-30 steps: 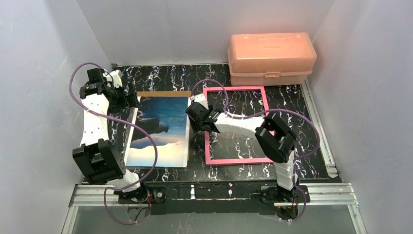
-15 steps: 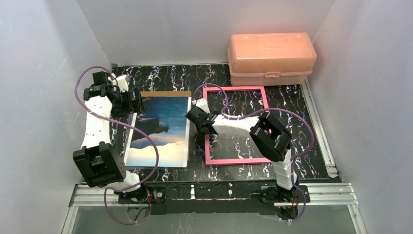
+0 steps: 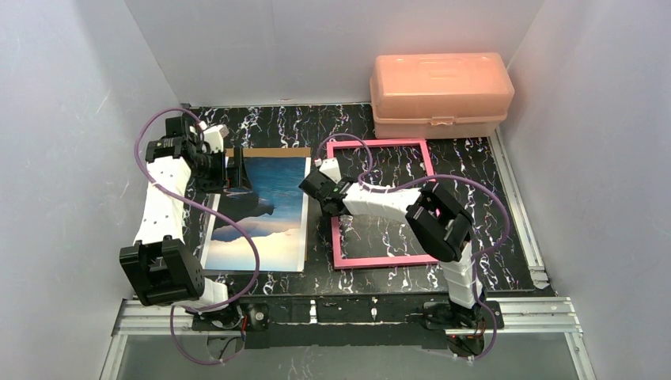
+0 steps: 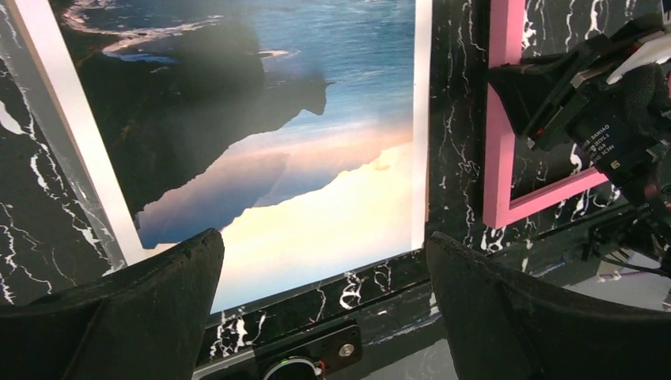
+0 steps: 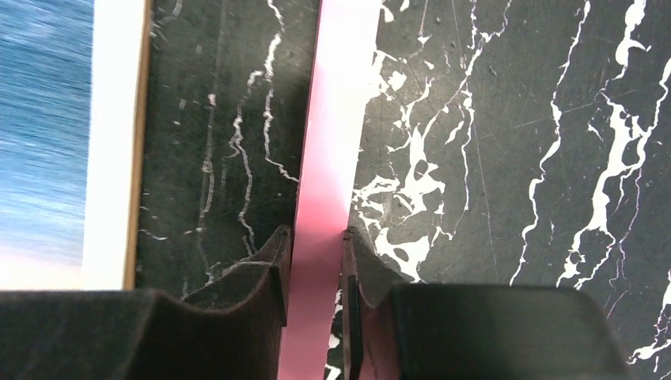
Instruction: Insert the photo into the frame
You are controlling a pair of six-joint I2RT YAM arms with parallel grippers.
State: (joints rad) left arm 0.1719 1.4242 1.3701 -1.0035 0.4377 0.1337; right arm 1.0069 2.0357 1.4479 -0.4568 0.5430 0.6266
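Pink frame (image 5: 336,119): 9 o'clock rail pinched in my right gripper (image 5: 315,236). My left gripper (image 4: 323,245) spread wide, hovering over photo (image 4: 301,158), 9 o'clock of frame.

Narrow gap between photo (image 3: 261,210) and frame (image 3: 380,260)

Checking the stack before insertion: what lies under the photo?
A brown board shows as a thin strip past the far edge of the photo. The print covers the rest of the board, so how far it extends, and whether anything else lies beneath, cannot be seen.
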